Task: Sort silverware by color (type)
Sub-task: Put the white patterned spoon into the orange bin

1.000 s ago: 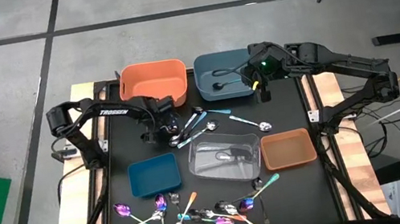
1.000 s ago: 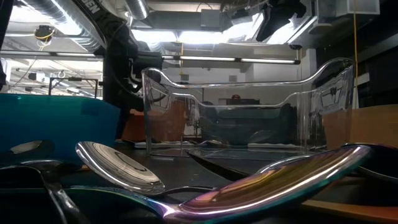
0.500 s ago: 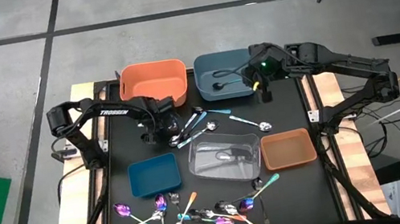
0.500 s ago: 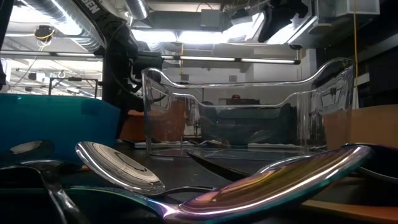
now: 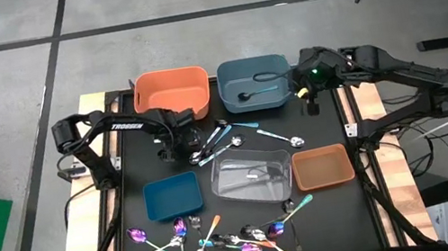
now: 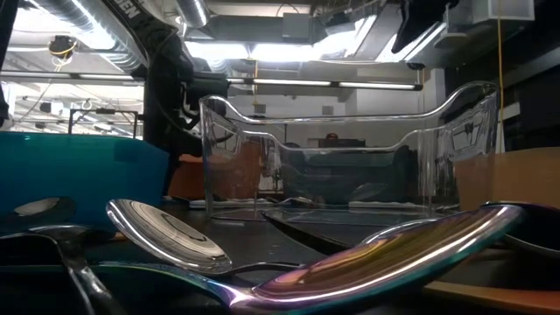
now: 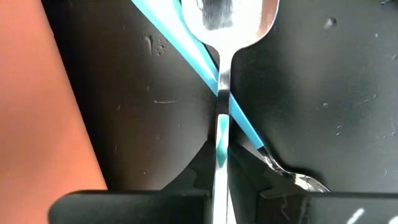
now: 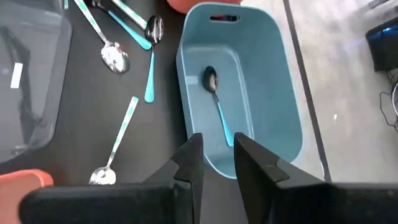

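Pinching a silver spoon's (image 7: pixel 221 74) handle, the left claw (image 7: pixel 221 163) sits nearly together; right claw (image 8: pixel 216 155) empty, parted, beside the blue bin (image 8: pixel 273 87)

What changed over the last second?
The right gripper drew back from over the blue bin toward the table's right edge, holding nothing; a teal-handled spoon lies in that bin. The left gripper closed on a silver spoon by the orange bin. Other silverware and bins unchanged.

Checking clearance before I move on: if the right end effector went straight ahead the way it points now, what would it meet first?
Probably the blue-grey bin: the right end effector points at its near wall, a teal-handled spoon lying inside. Depth is unclear.
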Controlling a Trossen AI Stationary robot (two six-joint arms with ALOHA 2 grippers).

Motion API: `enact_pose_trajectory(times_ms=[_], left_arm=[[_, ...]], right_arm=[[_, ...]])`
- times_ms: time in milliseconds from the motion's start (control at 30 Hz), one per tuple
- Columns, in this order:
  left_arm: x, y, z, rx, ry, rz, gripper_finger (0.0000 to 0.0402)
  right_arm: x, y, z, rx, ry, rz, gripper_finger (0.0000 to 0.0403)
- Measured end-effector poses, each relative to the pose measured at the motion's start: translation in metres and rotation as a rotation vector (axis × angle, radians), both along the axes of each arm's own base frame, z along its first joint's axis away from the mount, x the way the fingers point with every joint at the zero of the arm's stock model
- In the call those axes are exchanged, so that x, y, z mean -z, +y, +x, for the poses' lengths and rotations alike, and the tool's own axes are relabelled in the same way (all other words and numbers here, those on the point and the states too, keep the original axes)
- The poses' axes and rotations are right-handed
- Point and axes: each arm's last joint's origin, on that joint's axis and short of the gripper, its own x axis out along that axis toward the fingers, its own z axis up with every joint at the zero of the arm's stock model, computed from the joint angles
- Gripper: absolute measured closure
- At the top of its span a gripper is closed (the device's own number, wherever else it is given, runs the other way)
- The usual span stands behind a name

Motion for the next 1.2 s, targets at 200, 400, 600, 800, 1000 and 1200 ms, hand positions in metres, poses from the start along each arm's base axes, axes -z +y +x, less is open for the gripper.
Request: enact_pose_trajectory(times_ms=[200, 400, 600, 800, 1000, 1200], left_arm=[[-0.012, -0.002, -0.003, -0.038, -0.043, 0.020, 0.0385], [-0.027, -0.005, -0.007, -0.064, -0.094, 0.028, 0.0385], [-0.049, -0.014, -0.008, -0.040, -0.183, 0.051, 0.0386], [-0.084, -0.020, -0.001, -0.011, -0.311, 0.092, 0.0386], [-0.121, -0.016, 0.006, -0.015, -0.425, 0.161, 0.0383], [-0.149, -0.001, 0.008, 0.000, -0.441, 0.309, 0.0382]], right_arm=[[0.024, 0.001, -0.005, 0.018, 0.010, 0.025, 0.0324], [0.053, 0.001, -0.004, 0.044, 0.086, 0.065, 0.0324], [0.075, 0.000, 0.002, 0.045, 0.088, 0.067, 0.0324], [0.087, -0.001, 0.004, 0.045, 0.087, 0.067, 0.0324], [0.094, -0.001, 0.003, 0.046, 0.106, 0.072, 0.0324], [0.094, -0.001, 0.004, 0.045, 0.098, 0.070, 0.0324]])
